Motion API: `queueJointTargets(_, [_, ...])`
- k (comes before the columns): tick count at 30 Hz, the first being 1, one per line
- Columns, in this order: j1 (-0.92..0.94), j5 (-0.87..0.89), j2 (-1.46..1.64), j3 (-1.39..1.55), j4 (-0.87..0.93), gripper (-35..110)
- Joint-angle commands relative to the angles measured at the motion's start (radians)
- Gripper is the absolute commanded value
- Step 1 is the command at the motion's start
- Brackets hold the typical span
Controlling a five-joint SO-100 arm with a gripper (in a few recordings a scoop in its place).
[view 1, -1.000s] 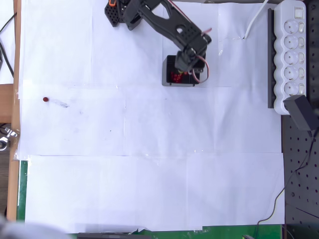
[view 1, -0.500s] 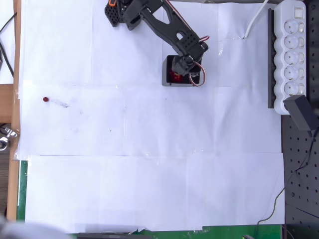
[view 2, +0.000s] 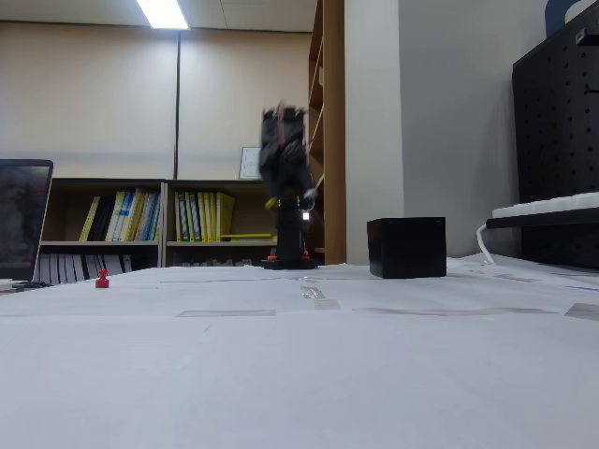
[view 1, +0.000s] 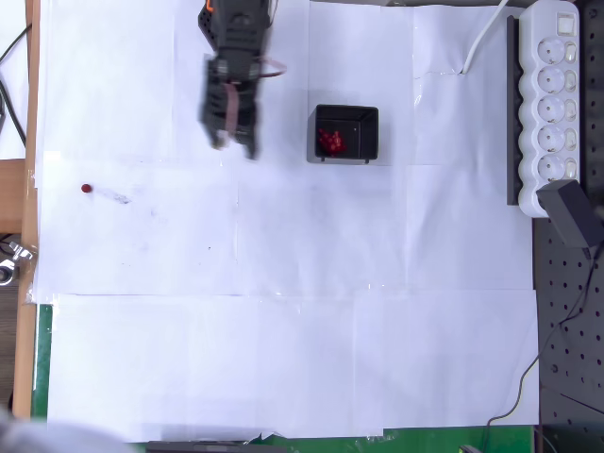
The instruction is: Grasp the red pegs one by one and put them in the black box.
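The black box (view 1: 362, 132) stands at the upper middle of the white sheet, with several red pegs (view 1: 329, 142) heaped in its left half. One more red peg (view 1: 86, 188) lies alone far to the left. My gripper (view 1: 232, 143) hangs to the left of the box, well apart from it and from the lone peg, and is blurred by motion, so its jaws cannot be read. In the fixed view the lone peg (view 2: 102, 281) stands at the left, the box (view 2: 406, 247) at the right, and the blurred arm (view 2: 286, 173) rises between them.
A white power strip (view 1: 553, 104) on a black rail runs along the right edge, with a black plug (view 1: 572, 212) below it. White paper sheets (view 1: 283, 311) cover the table. The arm's base (view 1: 215, 24) sits at the top edge.
The arm has swung quickly from over the black box to the left. The box now stands uncovered with pegs showing inside. The lone peg at left has not moved.
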Motion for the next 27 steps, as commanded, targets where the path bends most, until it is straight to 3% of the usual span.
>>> queueJointTargets(1, [0.193, 0.046, 0.104, -0.137, -0.655, 24])
queueJointTargets(7, [0.322, 0.084, 0.425, -0.137, -0.974, 23])
queueJointTargets(14, [0.354, 0.066, 0.724, 0.069, -1.031, 22])
queueJointTargets(27, [0.373, 0.041, 1.009, 0.483, -0.874, 19])
